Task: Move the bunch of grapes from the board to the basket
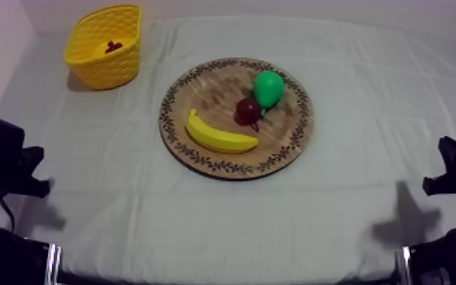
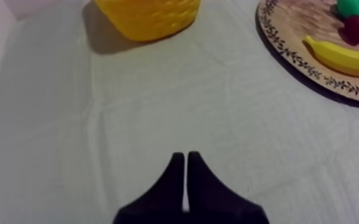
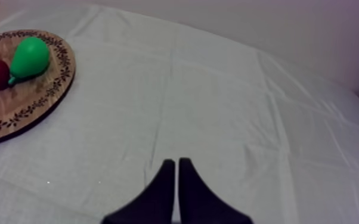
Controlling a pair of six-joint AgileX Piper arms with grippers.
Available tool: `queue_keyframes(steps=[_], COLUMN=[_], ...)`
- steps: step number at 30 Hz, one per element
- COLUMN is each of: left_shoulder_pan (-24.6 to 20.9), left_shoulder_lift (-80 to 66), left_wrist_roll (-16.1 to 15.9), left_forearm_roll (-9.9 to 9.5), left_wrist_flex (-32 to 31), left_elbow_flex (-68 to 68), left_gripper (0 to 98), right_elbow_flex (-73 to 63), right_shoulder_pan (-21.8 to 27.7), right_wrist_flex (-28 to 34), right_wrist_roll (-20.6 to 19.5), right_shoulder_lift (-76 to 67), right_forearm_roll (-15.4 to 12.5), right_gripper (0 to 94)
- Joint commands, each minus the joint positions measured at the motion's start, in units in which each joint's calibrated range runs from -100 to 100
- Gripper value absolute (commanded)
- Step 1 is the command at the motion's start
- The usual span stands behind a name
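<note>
The bunch of grapes (image 1: 112, 47) shows as a small dark red cluster inside the yellow basket (image 1: 102, 67), at the far left corner of the surface (image 1: 352, 189). The wooden board (image 1: 201, 87) in the middle carries a banana (image 1: 220, 136), a pear (image 1: 269, 87) and a small red fruit (image 1: 247, 111). The left gripper (image 2: 185, 164) and right gripper (image 3: 176, 165) hover over the grey-white cloth, each with its fingers pressed together on nothing. A pale wall runs behind the far edge.

Bunch of grapes (image 1: 113, 47), dark red, is lying inside the yellow basket (image 1: 104, 70), which is standing upright, well apart from the wooden board (image 1: 203, 89).
</note>
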Motion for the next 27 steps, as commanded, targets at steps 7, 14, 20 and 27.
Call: queue_keyframes(steps=[7, 14, 20, 27], left_shoulder_pan=[0.56, 0.48, 0.80, 0.69], left_shoulder_lift=[-13.69, -21.39, -24.02, -24.34], left_wrist_roll=[3.05, 8.88, 12.97, 15.14], left_forearm_roll=[-3.43, -6.19, -6.75, -6.85], left_wrist_flex=[2.33, 3.29, 3.07, 3.02], left_elbow_flex=[1.59, 1.96, 2.45, 2.60], left_gripper=[0.0, 0.0, 0.0, 0.0], right_elbow_flex=[-0.01, -0.01, -0.01, -0.01], right_shoulder_pan=[0.01, 0.01, 0.01, 0.01], right_wrist_flex=[-0.04, -0.04, -0.04, -0.04], right_wrist_roll=[-0.02, 0.01, 0.01, -0.01], right_shoulder_lift=[-0.02, -0.02, -0.02, -0.02], right_forearm_roll=[0.01, 0.01, 0.01, 0.01], right_gripper=[0.5, 0.5, 0.5, 0.5])
